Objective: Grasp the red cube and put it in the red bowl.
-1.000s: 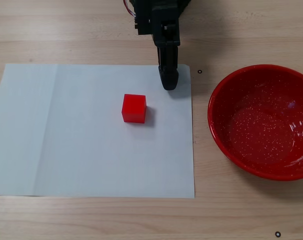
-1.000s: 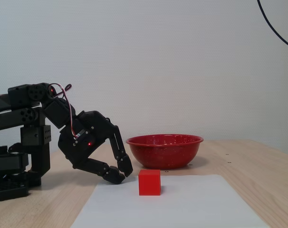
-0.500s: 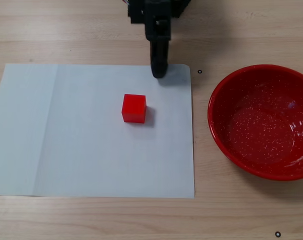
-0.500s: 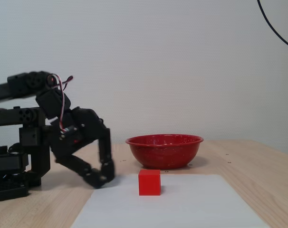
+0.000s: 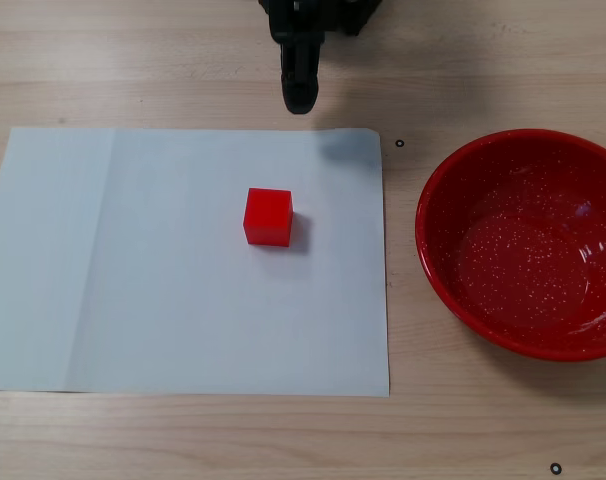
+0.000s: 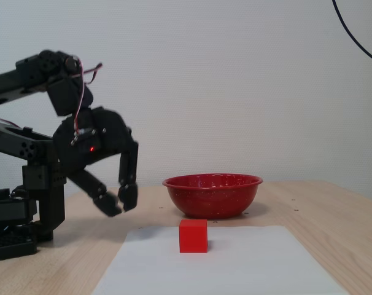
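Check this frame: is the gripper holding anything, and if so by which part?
Nothing is held. The gripper hangs in the air with empty fingers, slightly apart, well short of the red cube, which sits untouched on the white paper.

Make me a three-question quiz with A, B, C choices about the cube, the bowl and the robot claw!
1. Where is the red cube?
A. in the bowl
B. on the white paper
C. in the claw

2. How many cubes are there?
A. one
B. two
C. three

3. What is the gripper doing?
A. holding the cube
B. resting in the bowl
C. hanging empty above the table

Answers:
1 B, the cube sits on the white paper, apart from the red bowl.
2 A, both fixed views show a single cube.
3 C, the side fixed view shows its fingertips slightly apart, raised, with nothing between them.
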`<control>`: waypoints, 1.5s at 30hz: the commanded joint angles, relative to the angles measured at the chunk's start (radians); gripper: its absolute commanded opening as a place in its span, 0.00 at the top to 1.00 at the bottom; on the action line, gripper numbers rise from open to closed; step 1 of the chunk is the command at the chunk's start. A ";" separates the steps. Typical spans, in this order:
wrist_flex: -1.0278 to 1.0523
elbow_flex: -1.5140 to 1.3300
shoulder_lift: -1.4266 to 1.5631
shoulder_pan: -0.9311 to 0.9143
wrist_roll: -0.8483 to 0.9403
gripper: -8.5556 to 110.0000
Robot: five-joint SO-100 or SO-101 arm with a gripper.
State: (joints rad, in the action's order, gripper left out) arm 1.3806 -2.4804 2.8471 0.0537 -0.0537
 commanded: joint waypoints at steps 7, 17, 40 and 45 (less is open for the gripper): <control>-0.011 0.250 -0.164 0.074 -0.040 0.93; -0.006 0.433 -0.396 0.075 -0.012 0.88; -0.135 0.712 -0.811 0.031 -0.006 0.66; -0.161 0.739 -0.871 0.023 -0.008 0.58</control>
State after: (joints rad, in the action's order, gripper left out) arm 1.2487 -1.8822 1.9574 0.0920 -0.0598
